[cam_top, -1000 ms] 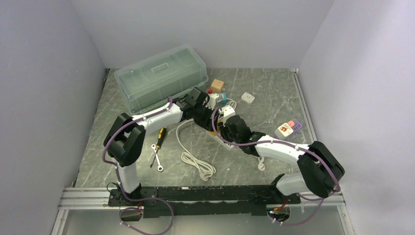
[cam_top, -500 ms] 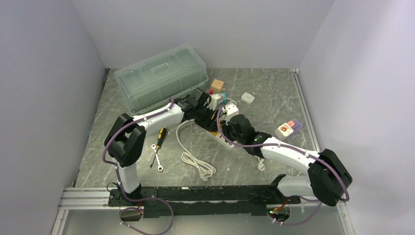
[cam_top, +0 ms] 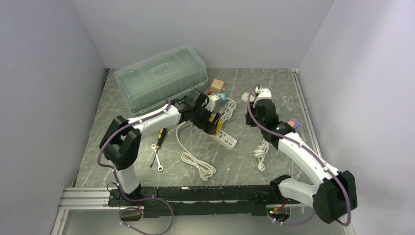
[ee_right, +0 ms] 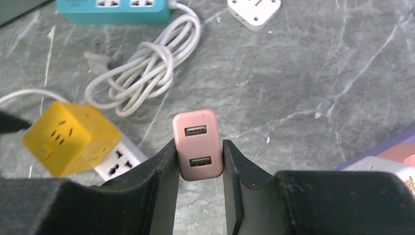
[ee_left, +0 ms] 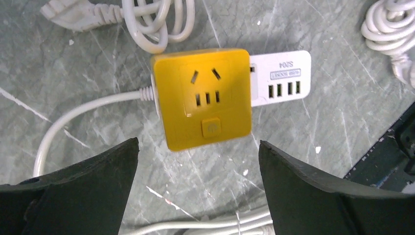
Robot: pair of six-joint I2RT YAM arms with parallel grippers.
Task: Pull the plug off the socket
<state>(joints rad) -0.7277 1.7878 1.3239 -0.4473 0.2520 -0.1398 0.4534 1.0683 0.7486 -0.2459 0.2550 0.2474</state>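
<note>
Items as I see them from the console, largest first.

1. Table [cam_top: 235, 169]: grey-green marbled top, walled on three sides.
2. Clear lidded box [cam_top: 161, 78]: far left, lid on.
3. Left gripper [ee_left: 196, 147]: poised over the middle of the table directly above the yellow socket, jaws spread wide, touching nothing.
4. Right gripper [ee_right: 198, 152]: over the far right of the table, jaws clamped on the pink plug.
5. White power strip [ee_left: 281, 76]: lies flat at centre, with a row of USB ports at its exposed end.
6. Loose white cord [cam_top: 198, 164]: coiled on the near side of the strip.
7. Knotted white cord [ee_right: 147, 73]: bundled between the teal strip and the yellow socket.
8. Teal power strip [ee_right: 112, 12]: far centre, just beside the box.
9. Yellow socket [ee_left: 201, 98]: a cube sitting on one end of the white power strip, its top outlets vacant.
10. Screwdriver [cam_top: 160, 134] and wrench [cam_top: 156, 156]: near left, close together.
11. Wooden block [cam_top: 217, 85]: far centre.
12. White adapter [ee_right: 254, 10]: far, right of the teal strip.
13. Pink plug [ee_right: 196, 139]: two USB ports facing my wrist camera, pinched by its sides, held well apart from the yellow socket.
</note>
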